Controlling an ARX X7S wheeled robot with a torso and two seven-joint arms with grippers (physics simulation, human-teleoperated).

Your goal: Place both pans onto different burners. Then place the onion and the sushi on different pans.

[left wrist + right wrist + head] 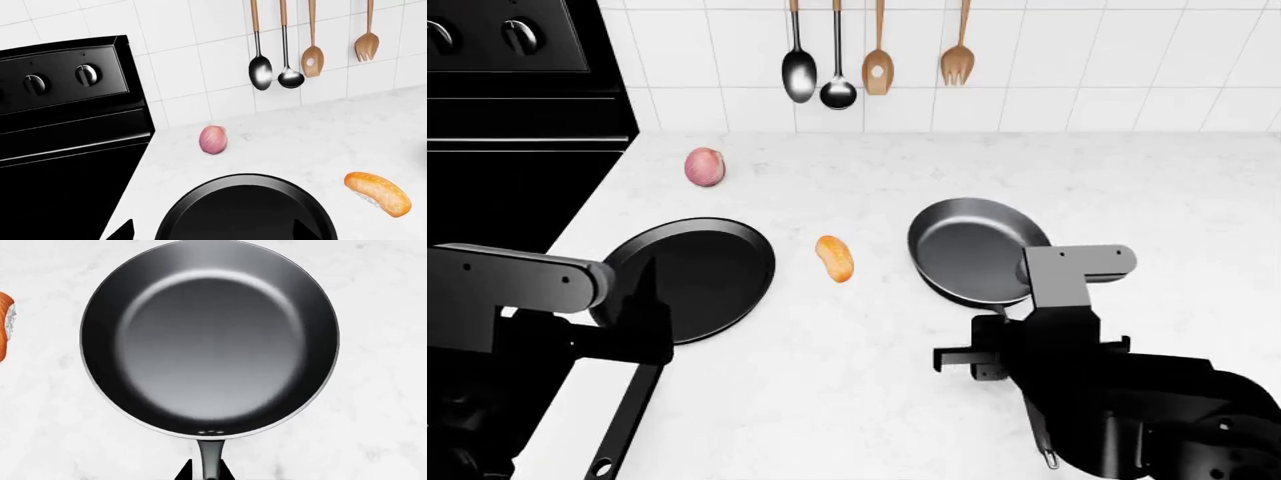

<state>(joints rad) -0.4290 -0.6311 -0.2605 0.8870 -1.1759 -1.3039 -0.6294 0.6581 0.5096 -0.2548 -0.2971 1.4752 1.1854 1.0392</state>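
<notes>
Both pans sit on the white marble table (868,390), not on the stove (507,110) at the upper left of the head view. Your black skillet (701,275) lies left of centre, its handle running toward the lower left. Your left hand (647,300) hangs over the skillet's near rim; its fingertips (123,231) show dark and spread apart at the bottom of the left wrist view, pinching nothing. The steel pan (974,248) sits right of centre. Your right hand (208,472) straddles that pan's thin handle at the bottom of the right wrist view, but you cannot tell whether it is pinching it. The sushi (834,258) lies between the two pans, touching neither. The onion (703,166) rests above the skillet, near the stove's edge.
</notes>
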